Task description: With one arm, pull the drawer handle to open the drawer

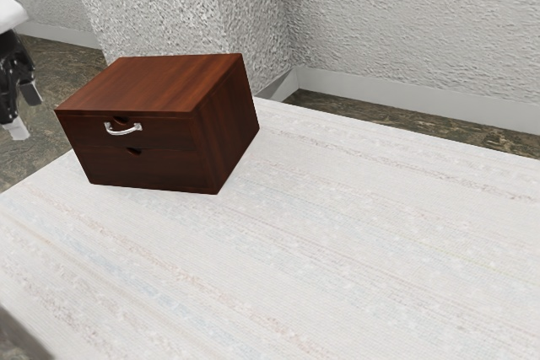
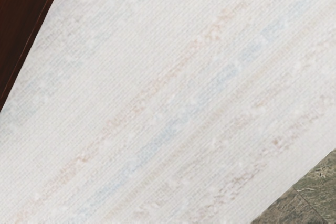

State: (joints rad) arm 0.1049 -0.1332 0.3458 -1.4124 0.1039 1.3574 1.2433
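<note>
Wood box (image 1: 169,99) on counter (image 1: 354,259), top drawer (image 1: 160,130) looks shut. Handle (image 1: 123,128) faces pincer (image 1: 21,111), well apart at ext. view's left edge. Can't tell if pincer's spread or pressed together. Risk: misaligned approach misses handle, hits the front and shoves the box.

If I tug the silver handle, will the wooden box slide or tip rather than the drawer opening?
The wooden box is low and wide, so tipping looks unlikely. It seems to just rest on the flat table, so it may slide toward the pull. The handle is thin metal, probably rigid but slippery.
</note>
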